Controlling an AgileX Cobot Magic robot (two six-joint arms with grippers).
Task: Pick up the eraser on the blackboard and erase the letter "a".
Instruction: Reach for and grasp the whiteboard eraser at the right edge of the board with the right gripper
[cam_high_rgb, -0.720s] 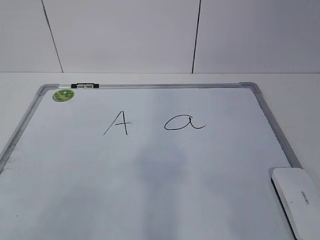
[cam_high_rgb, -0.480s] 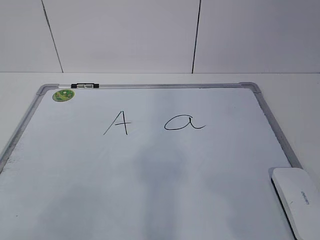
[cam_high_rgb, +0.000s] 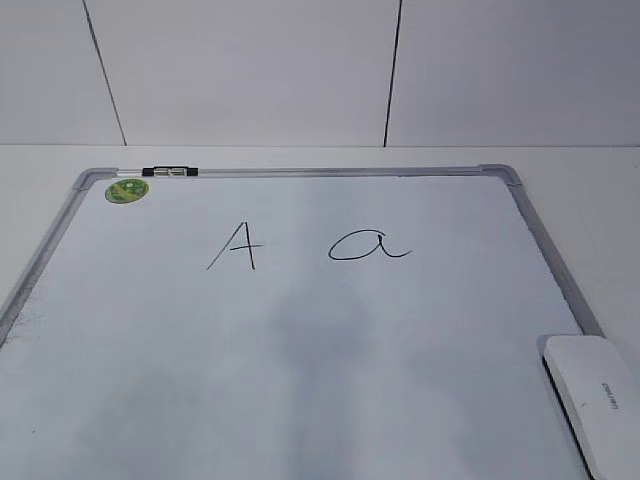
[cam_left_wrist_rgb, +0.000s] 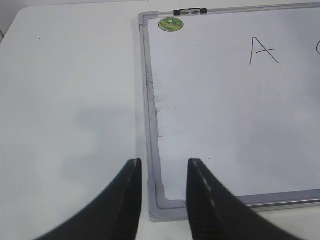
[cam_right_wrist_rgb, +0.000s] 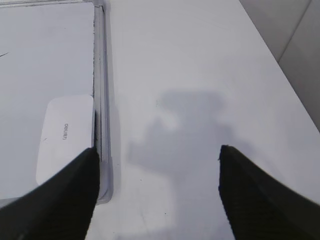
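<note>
- Nothing has moved since the earlier shots as far as I can see: the eraser (cam_high_rgb: 595, 400) sits in the same spot at about 4 o'clock on the blackboard (cam_high_rgb: 300, 400), right up against the frame, and no arm shows in the exterior view.
- Step in hand looks like the pickup, so the right gripper (cam_right_wrist_rgb: 157, 192) is my pick for it (it's the one on that side). It needs to shift toward 9 o'clock in its own view until the eraser (cam_right_wrist_rgb: 65, 137) sits between the fingers, then come down across the short width.
- Watch the frame rail: one finger has to land between it and the eraser without snagging.
- Right gripper is spread wide and holding nothing, hanging over bare table just beside the board.
- Left gripper (cam_left_wrist_rgb: 162, 172) is parted only a little, also empty, above the board's near corner.
- The letter "a" (cam_high_rgb: 368, 246) is untouched, around 1 o'clock, next to the capital A (cam_high_rgb: 235, 246).
</note>
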